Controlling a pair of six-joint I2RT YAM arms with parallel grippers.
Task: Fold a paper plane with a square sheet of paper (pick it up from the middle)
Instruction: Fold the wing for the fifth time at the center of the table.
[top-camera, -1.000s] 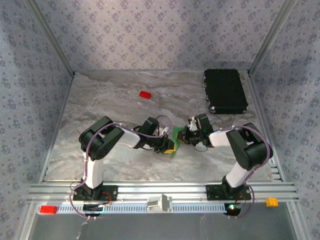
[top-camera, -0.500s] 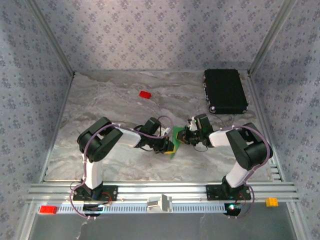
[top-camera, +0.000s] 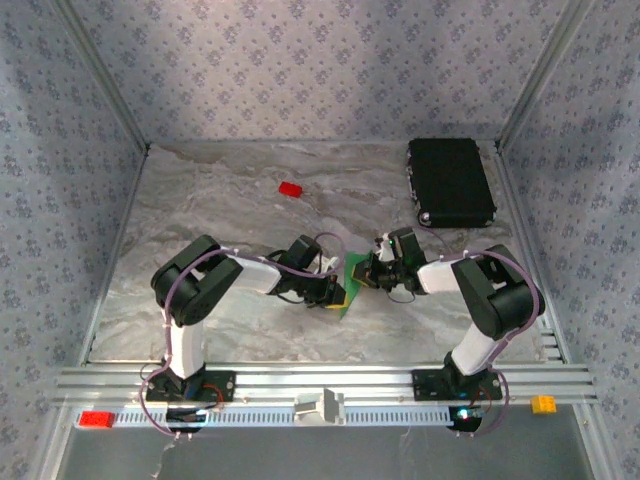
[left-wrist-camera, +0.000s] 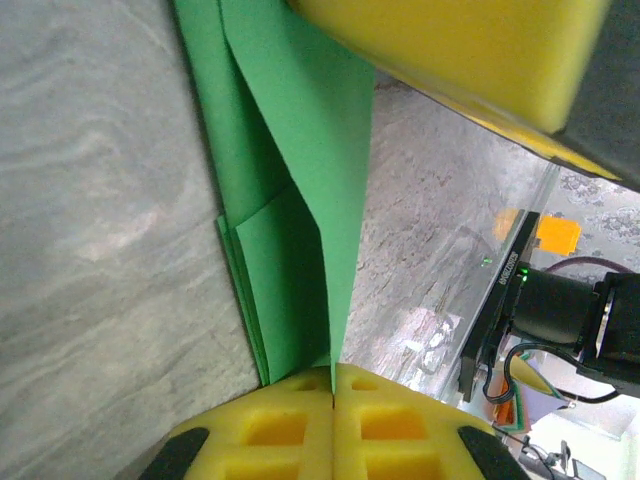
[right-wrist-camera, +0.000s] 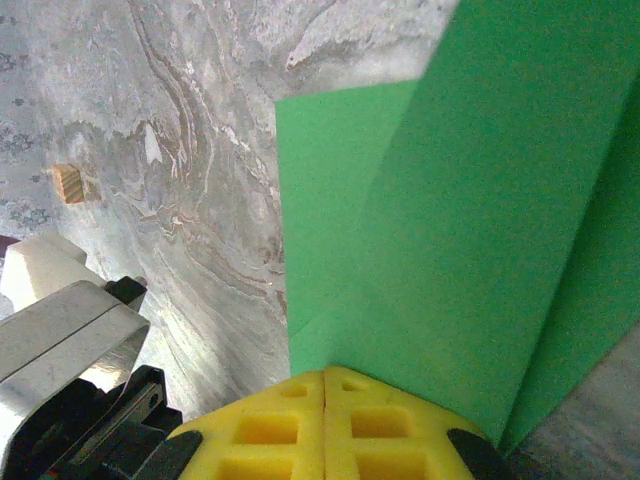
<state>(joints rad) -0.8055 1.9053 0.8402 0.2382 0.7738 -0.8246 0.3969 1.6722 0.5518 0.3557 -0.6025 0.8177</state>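
The marbled table (top-camera: 200, 200) sits inside patterned walls. You have the square sheet of paper (top-camera: 352, 283) toward the middle of its near edge, between the arms. It shows creases and layered flaps, so folding looks well begun, though no sharp-tipped dart is finished. Your left gripper (left-wrist-camera: 333, 380) is pinched shut on one edge, your right gripper (right-wrist-camera: 325, 385) on another. Open room lies left and centre. The black case (top-camera: 450, 182) sits at the far right corner, and the red block (top-camera: 291, 188) lies toward the far edge.
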